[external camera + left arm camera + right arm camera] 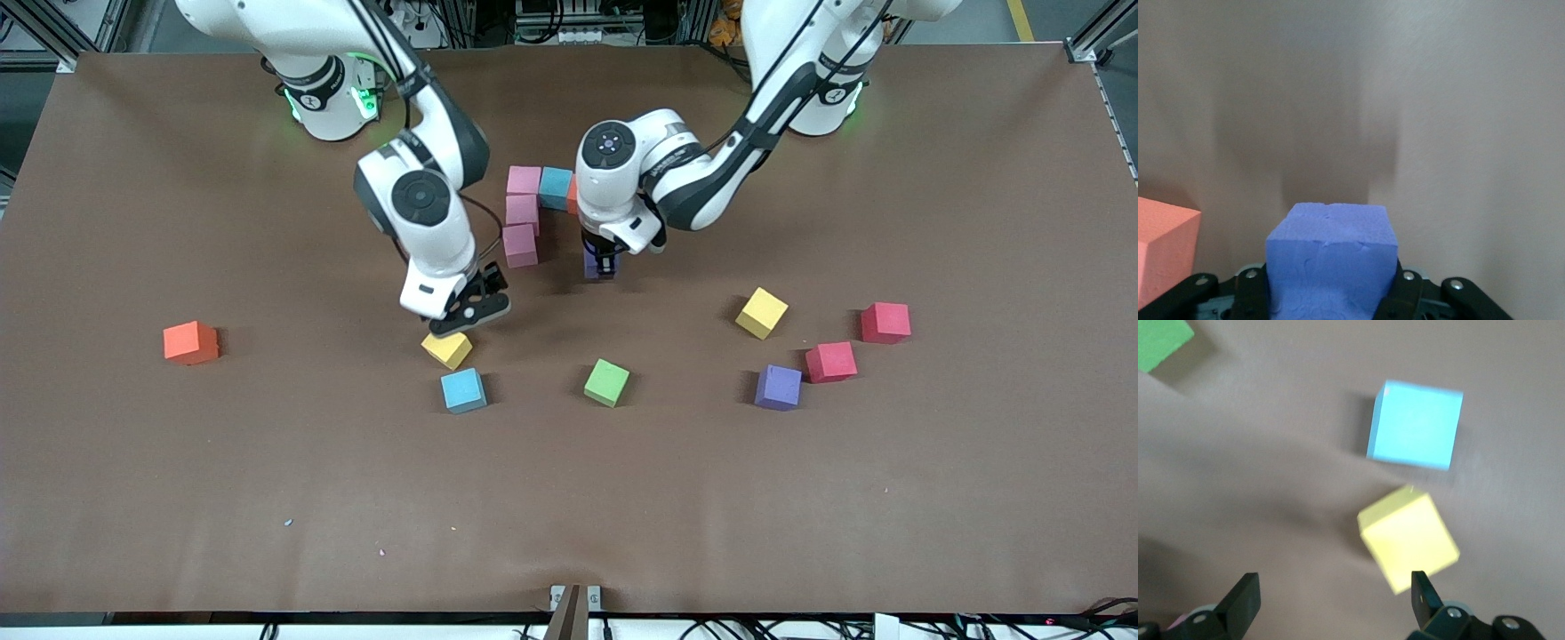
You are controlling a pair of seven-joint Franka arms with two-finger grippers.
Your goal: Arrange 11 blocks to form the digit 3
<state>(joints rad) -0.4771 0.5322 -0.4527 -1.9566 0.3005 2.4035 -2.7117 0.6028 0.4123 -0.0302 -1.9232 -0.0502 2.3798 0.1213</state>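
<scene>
Left hand [601, 264] clenched on a purple cube [1331, 257], low over the bench [933, 498] just beside the partial digit: three pink cubes [521, 213] in a column plus a blue cube [556, 188], mid-bench toward the robots' edge. Right hand [471, 307] released, jaws wide, over a yellow cube [1408, 538]; second blue cube [1415, 424] sits just beside it, nearer the front camera.

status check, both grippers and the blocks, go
Left gripper shut on purple block, beside the pink column. Right gripper open over yellow block. Nothing in the way.
</scene>
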